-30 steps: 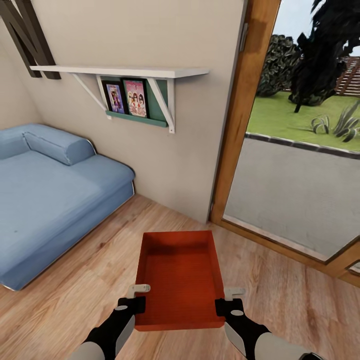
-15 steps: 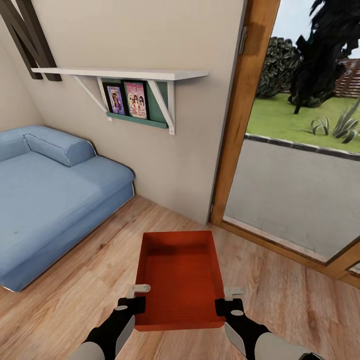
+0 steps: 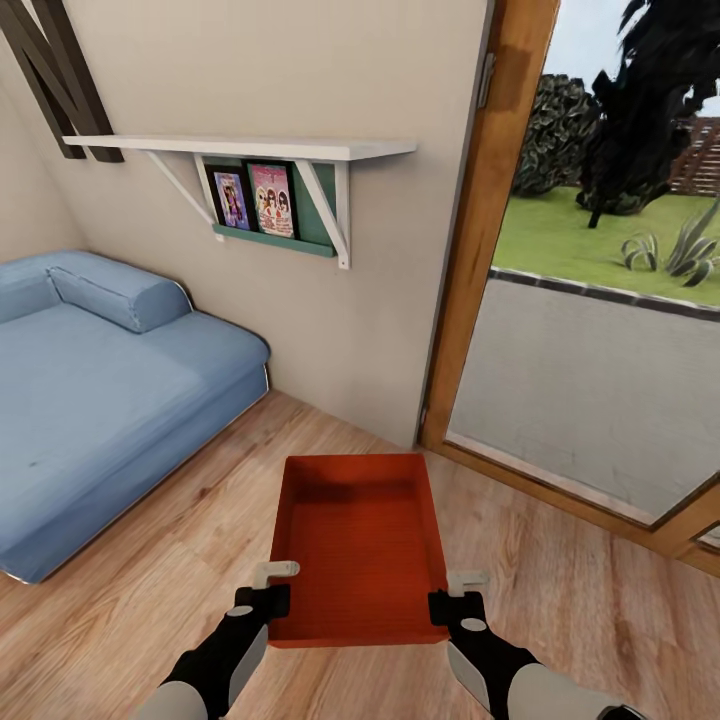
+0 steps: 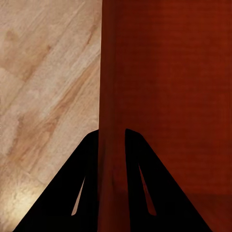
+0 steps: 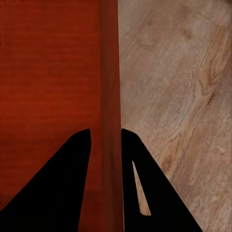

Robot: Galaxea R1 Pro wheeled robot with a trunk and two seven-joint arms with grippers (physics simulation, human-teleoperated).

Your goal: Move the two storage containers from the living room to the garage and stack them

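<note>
One orange-red storage container (image 3: 358,545) hangs level in front of me above the living room's wood-plank floor (image 3: 180,560). My left gripper (image 3: 272,600) is shut on its left wall near the front corner. My right gripper (image 3: 448,603) is shut on the right wall opposite. In the left wrist view the black fingers (image 4: 89,164) straddle the container's rim (image 4: 108,96). The right wrist view shows the same clamp, fingers (image 5: 79,154) on either side of the wall (image 5: 110,87). The container is empty.
A blue sofa (image 3: 90,390) fills the left side. A beige wall with a white shelf (image 3: 240,147) stands ahead. A wood-framed glass door (image 3: 480,230) is at the right, with grass and paving beyond it. Bare plank floor lies around the container.
The container and both grippers have risen slightly in the head view. The room has barely shifted.
</note>
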